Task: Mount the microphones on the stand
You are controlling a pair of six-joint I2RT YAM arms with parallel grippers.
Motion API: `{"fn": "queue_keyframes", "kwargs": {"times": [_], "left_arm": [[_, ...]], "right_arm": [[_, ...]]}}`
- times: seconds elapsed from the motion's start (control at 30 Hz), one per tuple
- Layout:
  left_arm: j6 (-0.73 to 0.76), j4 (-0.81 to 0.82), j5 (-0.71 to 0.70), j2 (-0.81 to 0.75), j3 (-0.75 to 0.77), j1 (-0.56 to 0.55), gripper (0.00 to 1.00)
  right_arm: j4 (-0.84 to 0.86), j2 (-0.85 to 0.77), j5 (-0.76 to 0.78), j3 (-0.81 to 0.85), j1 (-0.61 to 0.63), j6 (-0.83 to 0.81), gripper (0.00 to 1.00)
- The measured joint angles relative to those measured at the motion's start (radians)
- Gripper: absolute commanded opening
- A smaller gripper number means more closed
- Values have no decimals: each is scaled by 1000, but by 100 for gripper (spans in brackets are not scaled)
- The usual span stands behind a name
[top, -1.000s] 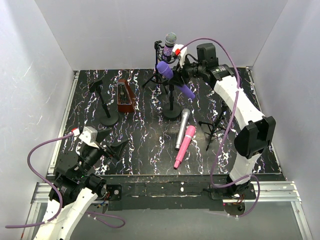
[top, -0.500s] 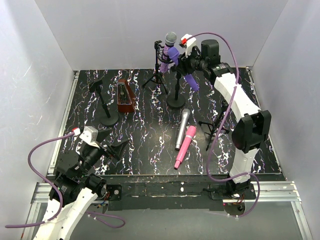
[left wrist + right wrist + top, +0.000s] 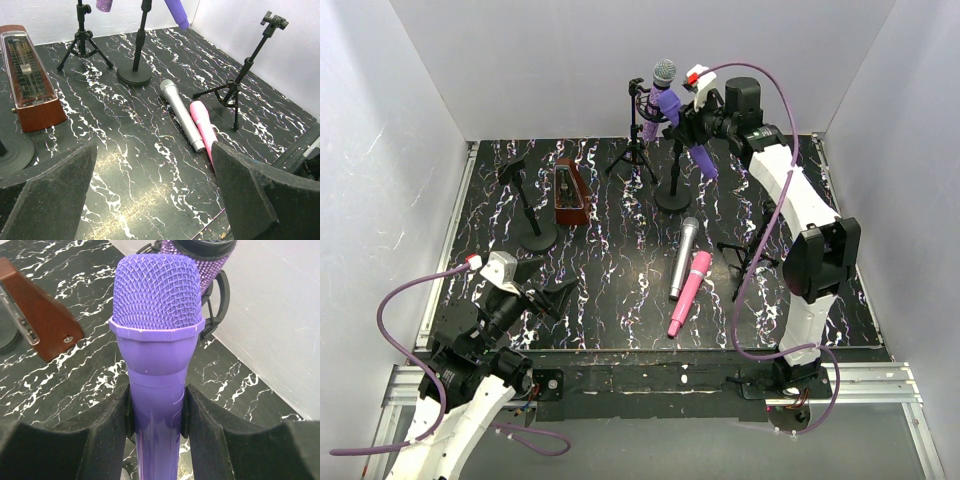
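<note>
Top external: right gripper (image 3: 689, 130) clamps the violet microphone (image 3: 704, 161), held high by the round-base stand (image 3: 672, 199), beside the glittery purple microphone (image 3: 663, 86). The silver-grey microphone (image 3: 684, 258) and pink microphone (image 3: 689, 292) lie on the table (image 3: 610, 300).

Left wrist: left gripper (image 3: 152, 165) is spread wide and empty. The scale on the dark red box (image 3: 27, 75) is too small to read.

Right wrist: fingers (image 3: 107, 440) pinch the violet handle below its mesh head.

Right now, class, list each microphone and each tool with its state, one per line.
Glittery purple microphone, clipped upright in the rear tripod stand.
Violet microphone, gripped by the right tool, raised.
Silver microphone, lying loose on the table.
Pink microphone, lying beside the silver one.
Left tool, open, empty.
</note>
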Motion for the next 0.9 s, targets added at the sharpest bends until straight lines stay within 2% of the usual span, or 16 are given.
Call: {"fn": "queue_keyframes", "kwargs": {"times": [0.13, 0.37, 0.6, 0.8, 0.9], "left_arm": [[0, 0, 0, 1, 0, 0, 98], [0, 0, 0, 1, 0, 0, 98], [0, 0, 2, 1, -1, 0, 98], [0, 0, 2, 1, -2, 0, 98], [0, 0, 2, 1, -2, 0, 98]], "right_arm": [[-3, 0, -58, 0, -7, -11, 15], [24, -33, -48, -51, -21, 0, 14], [31, -55, 64, -74, -32, 41, 13], [58, -55, 230, -82, -34, 79, 19], [68, -53, 251, -85, -38, 94, 23]]}}
